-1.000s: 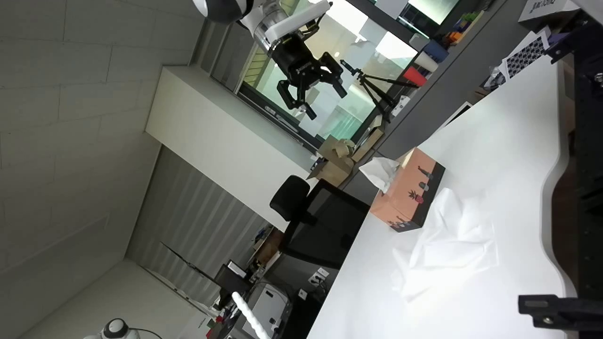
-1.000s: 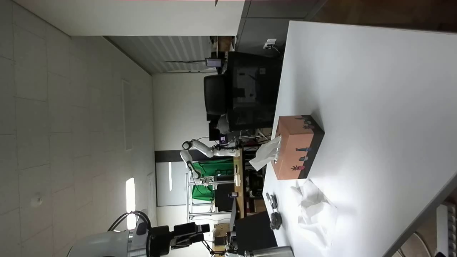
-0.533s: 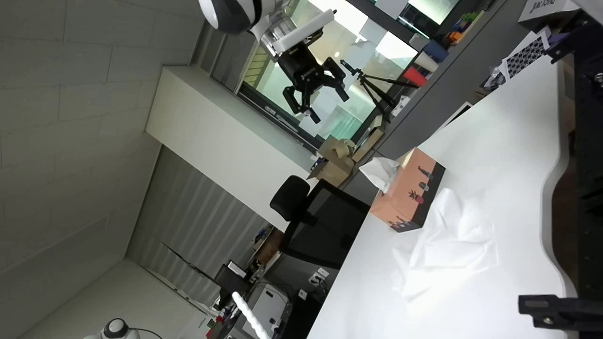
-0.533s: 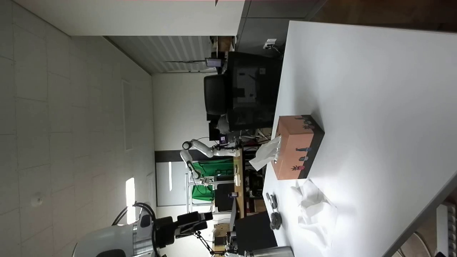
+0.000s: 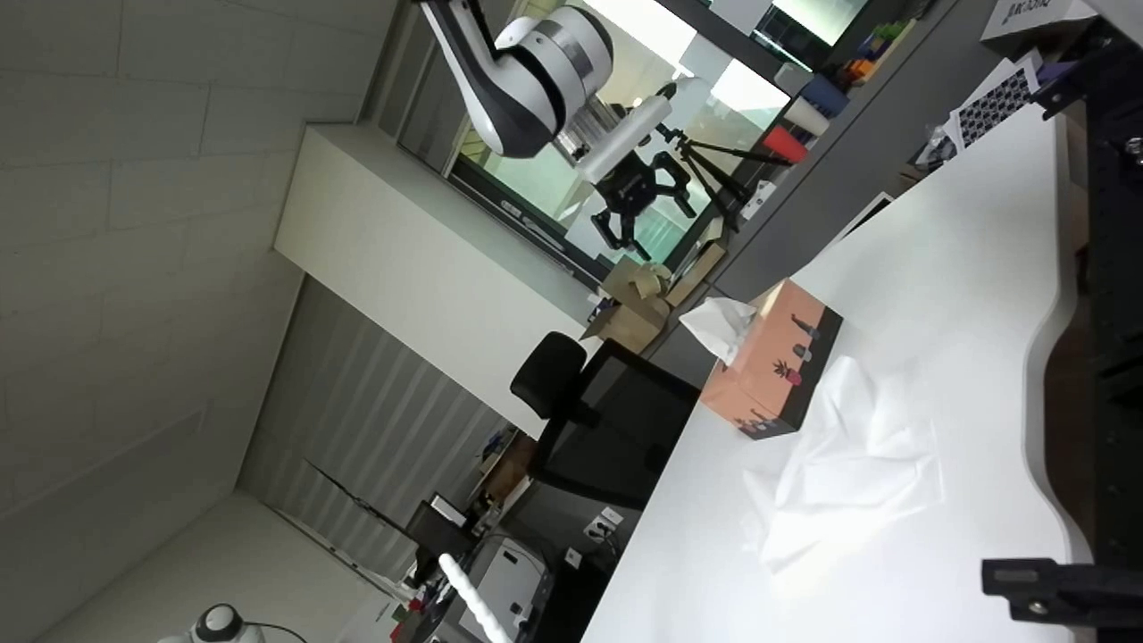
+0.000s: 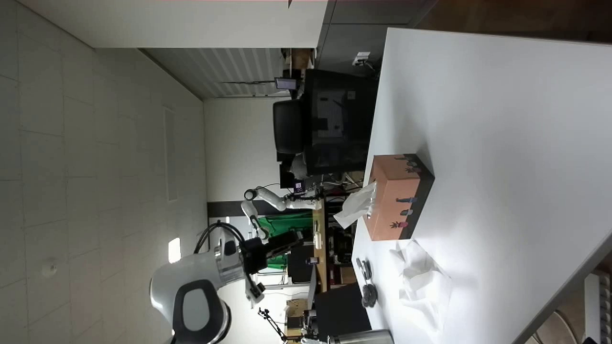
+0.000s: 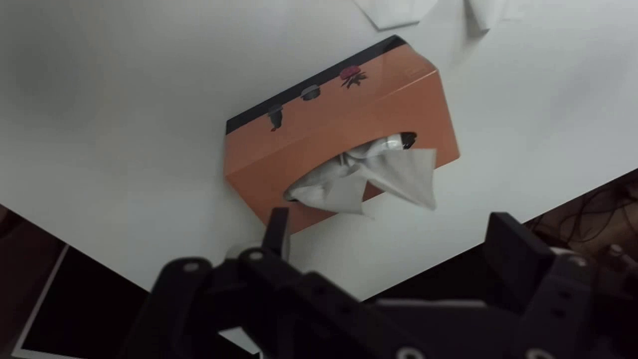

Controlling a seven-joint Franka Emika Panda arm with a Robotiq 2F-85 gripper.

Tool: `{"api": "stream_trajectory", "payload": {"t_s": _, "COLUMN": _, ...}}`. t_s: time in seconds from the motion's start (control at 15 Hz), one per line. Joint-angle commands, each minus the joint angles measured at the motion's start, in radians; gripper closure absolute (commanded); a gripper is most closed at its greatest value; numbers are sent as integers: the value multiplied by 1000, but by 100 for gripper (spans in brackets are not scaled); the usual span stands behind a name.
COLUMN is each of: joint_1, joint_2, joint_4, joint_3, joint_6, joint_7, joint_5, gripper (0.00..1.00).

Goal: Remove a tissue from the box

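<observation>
Bright windows point(image 5: 750, 94) and a black chair point(image 5: 616, 429) stand behind the white desk point(image 5: 982, 268) in an exterior view; my hand point(image 5: 668, 234) hangs higher than the orange box point(image 5: 770, 359), well apart from it, and the tissue point(image 5: 719, 329) pokes out of the box's top. In an exterior view a loose crumpled sheet point(image 6: 420, 285) lies just beside the box. In the wrist view my fingers point(image 7: 275, 232) stand wide apart with nothing between them, and the tissue's right flap point(image 7: 406, 174) spreads free. To pull it well, I should centre over that flap, descend straight, pinch only paper, clear of the cardboard, then draw slowly, as the box may lift too.
</observation>
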Motion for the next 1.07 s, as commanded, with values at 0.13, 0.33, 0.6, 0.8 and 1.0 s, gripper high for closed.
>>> {"api": "stream_trajectory", "payload": {"t_s": 0.13, "joint_1": -16, "joint_2": 313, "joint_4": 239, "joint_3": -6, "joint_6": 100, "joint_7": 285, "joint_5": -16, "gripper": 0}}
{"api": "stream_trajectory", "payload": {"t_s": 0.33, "joint_1": 22, "joint_2": 425, "joint_4": 301, "joint_3": -46, "joint_6": 138, "joint_7": 428, "joint_5": -10, "gripper": 0}}
{"api": "stream_trajectory", "payload": {"t_s": 0.6, "joint_1": 103, "joint_2": 539, "joint_4": 365, "joint_3": -107, "joint_6": 140, "joint_7": 619, "joint_5": 30, "gripper": 0}}
{"api": "stream_trajectory", "payload": {"t_s": 0.8, "joint_1": 143, "joint_2": 590, "joint_4": 397, "joint_3": -115, "joint_6": 119, "joint_7": 754, "joint_5": 75, "gripper": 0}}
{"api": "stream_trajectory", "payload": {"t_s": 1.0, "joint_1": 160, "joint_2": 621, "joint_4": 413, "joint_3": -98, "joint_6": 123, "joint_7": 868, "joint_5": 134, "gripper": 32}}
